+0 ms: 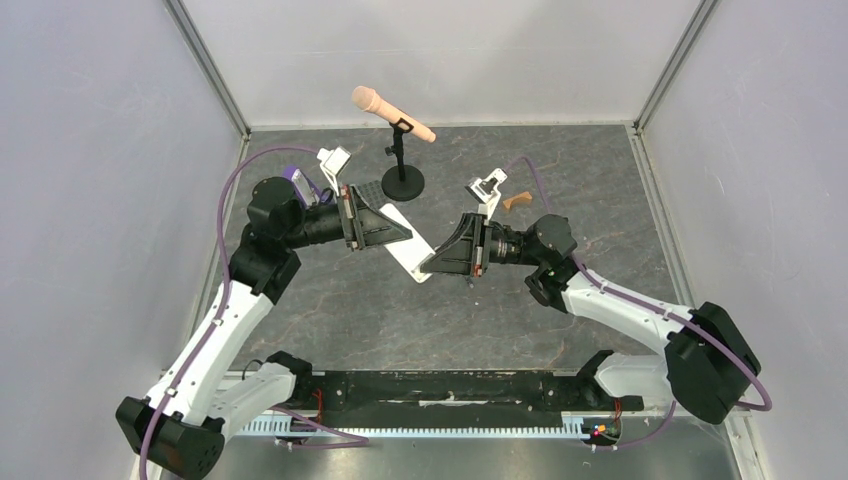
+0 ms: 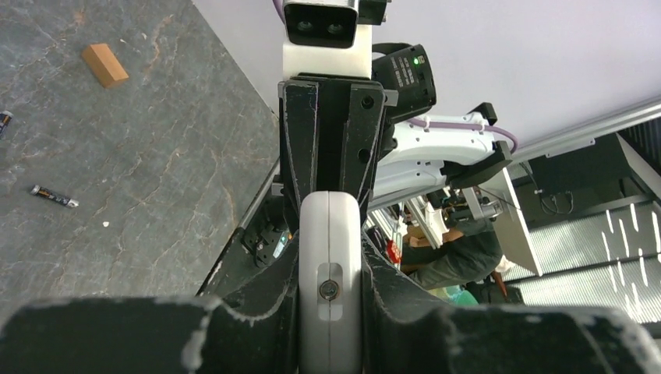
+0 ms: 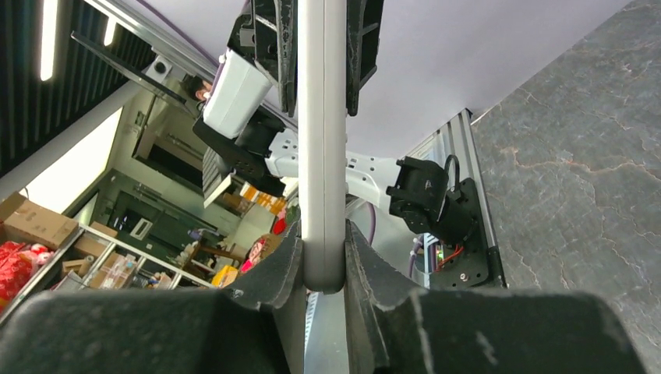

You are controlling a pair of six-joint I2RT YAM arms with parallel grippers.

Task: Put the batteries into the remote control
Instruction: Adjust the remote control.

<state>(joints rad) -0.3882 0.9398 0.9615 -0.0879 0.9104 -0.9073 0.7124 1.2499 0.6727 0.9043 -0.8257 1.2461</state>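
Note:
The white remote control (image 1: pixel 408 252) hangs above the table, gripped at both ends. My left gripper (image 1: pixel 402 233) is shut on its far end and my right gripper (image 1: pixel 430 266) is shut on its near end. In the left wrist view the remote (image 2: pixel 330 234) shows end-on between my fingers (image 2: pixel 330 261), with the right gripper (image 2: pixel 331 132) beyond. In the right wrist view the remote (image 3: pixel 323 156) shows edge-on in my gripper (image 3: pixel 322 241). One battery (image 2: pixel 53 195) lies on the table; a second (image 2: pixel 2 121) shows at the frame's left edge.
A microphone (image 1: pixel 392 113) stands on a black round-based stand (image 1: pixel 403 182) at the back centre. A tan wooden block (image 1: pixel 517 201) lies behind the right gripper and also shows in the left wrist view (image 2: pixel 104 64). A purple-based object (image 1: pixel 295 177) sits behind the left arm.

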